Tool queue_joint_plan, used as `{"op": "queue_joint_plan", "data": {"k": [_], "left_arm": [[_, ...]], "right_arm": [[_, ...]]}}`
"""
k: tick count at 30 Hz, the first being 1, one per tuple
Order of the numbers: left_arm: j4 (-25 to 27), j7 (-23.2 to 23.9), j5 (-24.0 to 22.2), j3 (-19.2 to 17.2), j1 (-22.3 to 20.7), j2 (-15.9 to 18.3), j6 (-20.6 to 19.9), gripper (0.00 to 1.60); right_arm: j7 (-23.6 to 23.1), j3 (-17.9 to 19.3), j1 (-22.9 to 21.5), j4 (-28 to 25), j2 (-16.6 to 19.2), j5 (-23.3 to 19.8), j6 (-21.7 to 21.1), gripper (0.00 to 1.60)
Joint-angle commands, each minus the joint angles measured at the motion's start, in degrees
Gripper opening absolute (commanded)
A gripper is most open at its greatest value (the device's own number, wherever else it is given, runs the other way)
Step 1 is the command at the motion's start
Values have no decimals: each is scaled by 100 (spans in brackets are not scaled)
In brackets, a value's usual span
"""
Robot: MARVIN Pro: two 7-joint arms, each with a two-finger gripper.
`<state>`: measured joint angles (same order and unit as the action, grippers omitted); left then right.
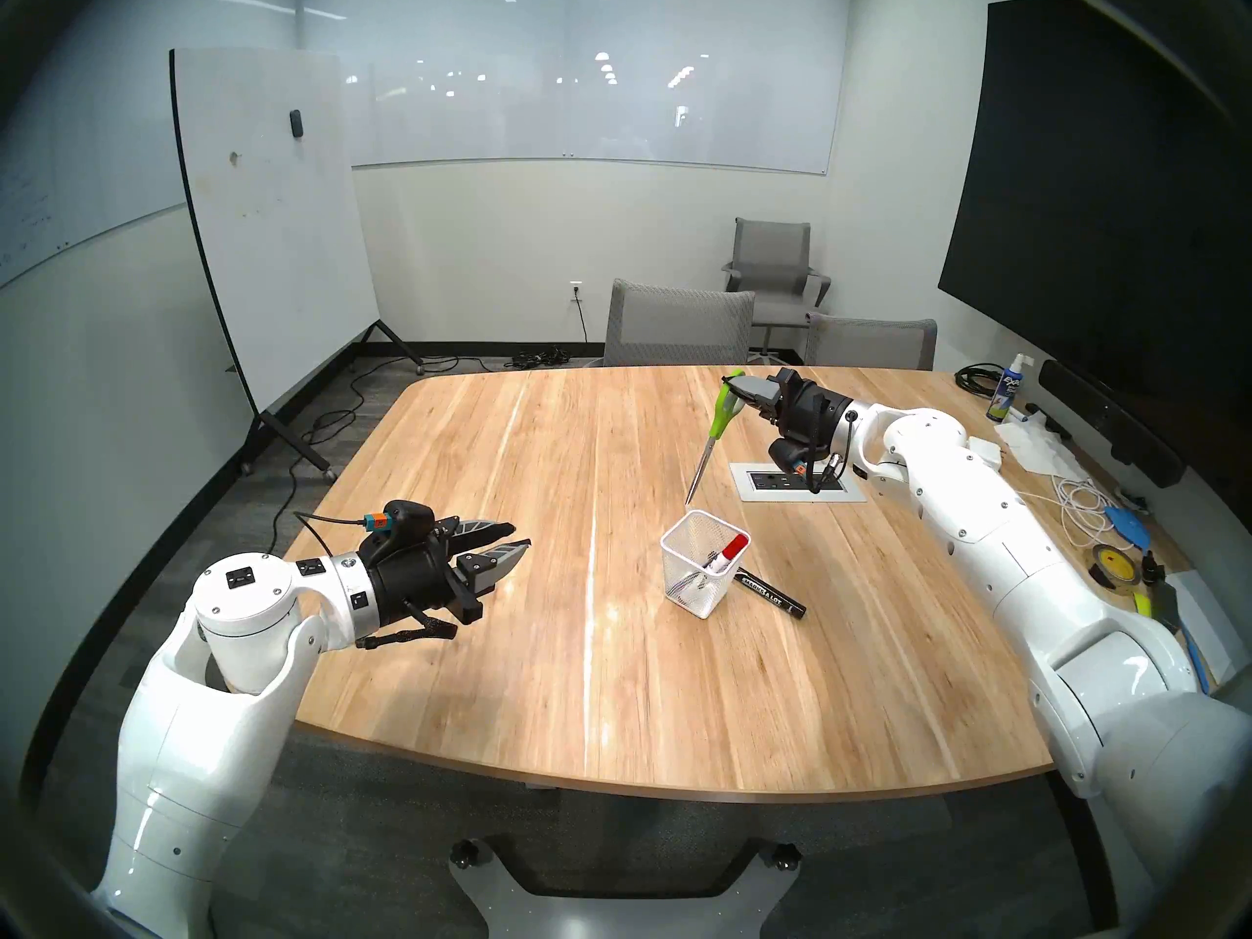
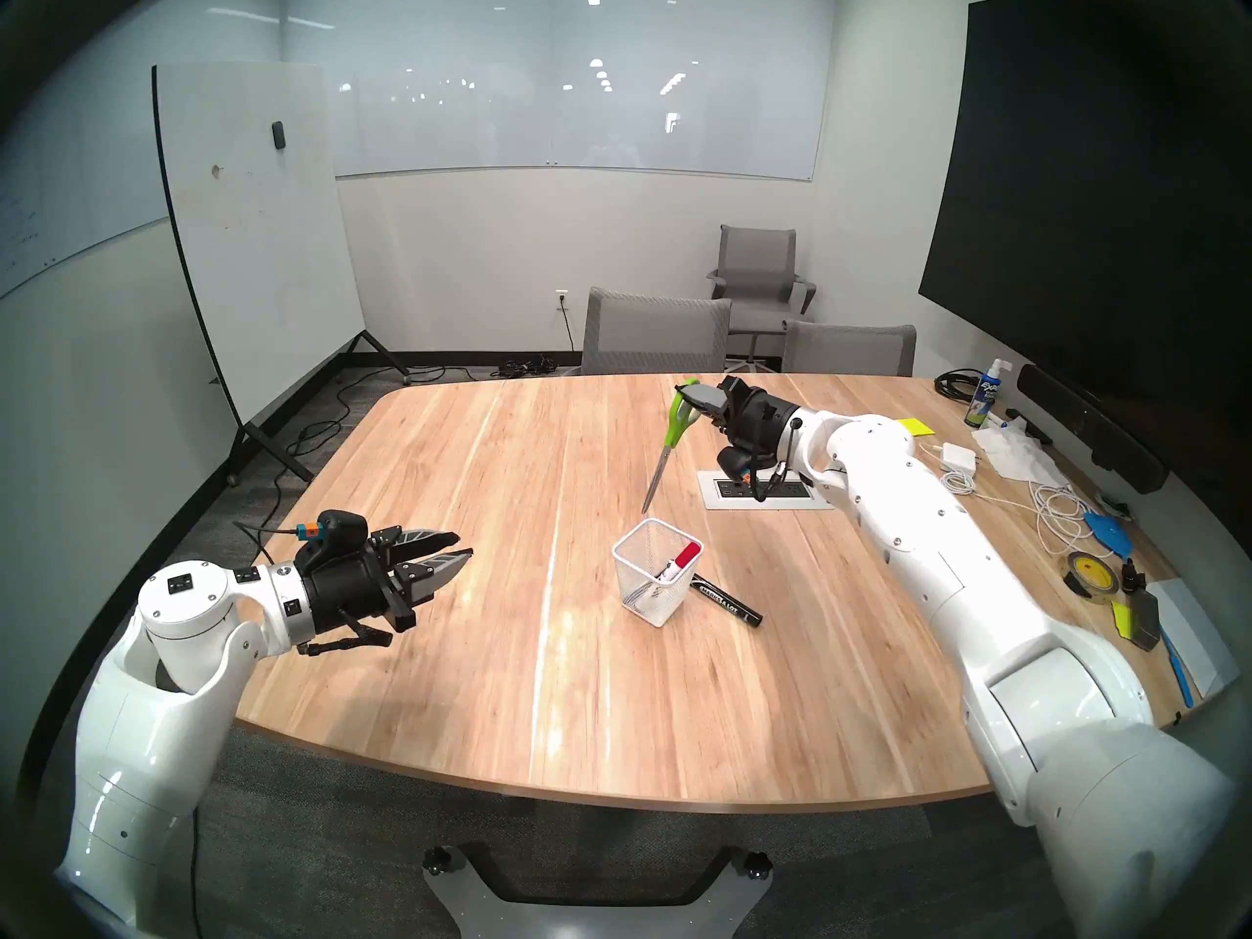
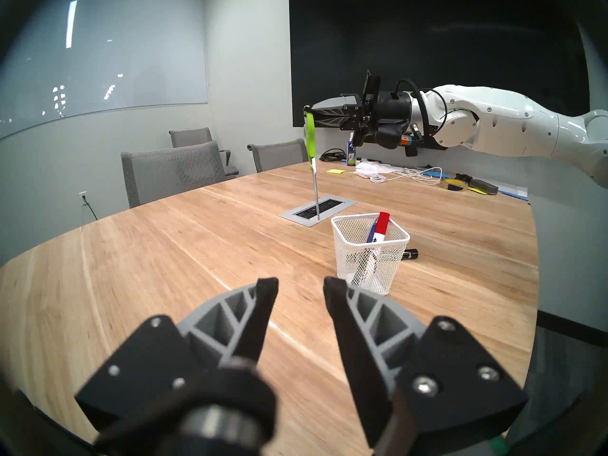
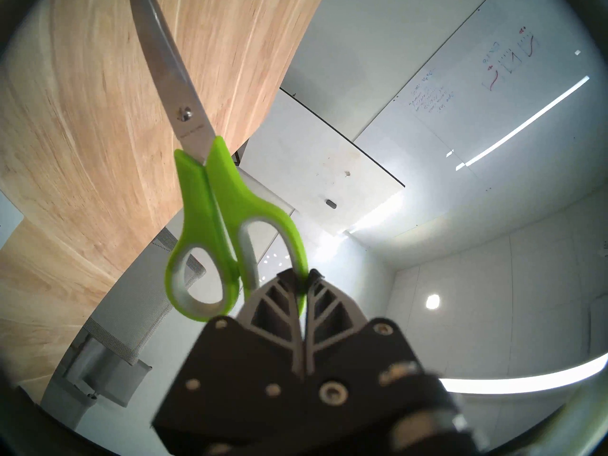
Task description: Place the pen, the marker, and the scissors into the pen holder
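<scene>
Our R gripper is clamped on one loop of the scissors, blades hanging down, tip beyond the holder's far rim. Holder sits mid-table with the pen & red-capped marker inside. L gripper: fingers apart, empty, over the left edge.

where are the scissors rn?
In the head view, the scissors hang blades-down from the right gripper, pinched by one handle loop, in the air beyond the pen holder.
</scene>
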<state>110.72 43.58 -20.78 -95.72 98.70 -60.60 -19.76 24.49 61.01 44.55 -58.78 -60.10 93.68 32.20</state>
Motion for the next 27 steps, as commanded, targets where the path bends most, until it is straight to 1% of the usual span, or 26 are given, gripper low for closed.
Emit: {"op": "queue_joint_plan", "data": {"k": [1, 10, 21, 27], "left_arm": [[110, -15, -30, -31, -33, -33, 13, 93], [111, -4, -17, -39, -33, -48, 7, 93], [111, 7, -5, -46, -35, -62, 3, 93], [110, 13, 0, -49, -36, -68, 2, 93]], "right_arm": [[33, 165, 41, -377, 132, -146, 35, 0], [11, 308, 214, -608, 273, -245, 48, 0], [-44, 482, 396, -840, 421, -413, 193, 0], [-76, 577, 540, -1052, 538, -468, 246, 0]]}}
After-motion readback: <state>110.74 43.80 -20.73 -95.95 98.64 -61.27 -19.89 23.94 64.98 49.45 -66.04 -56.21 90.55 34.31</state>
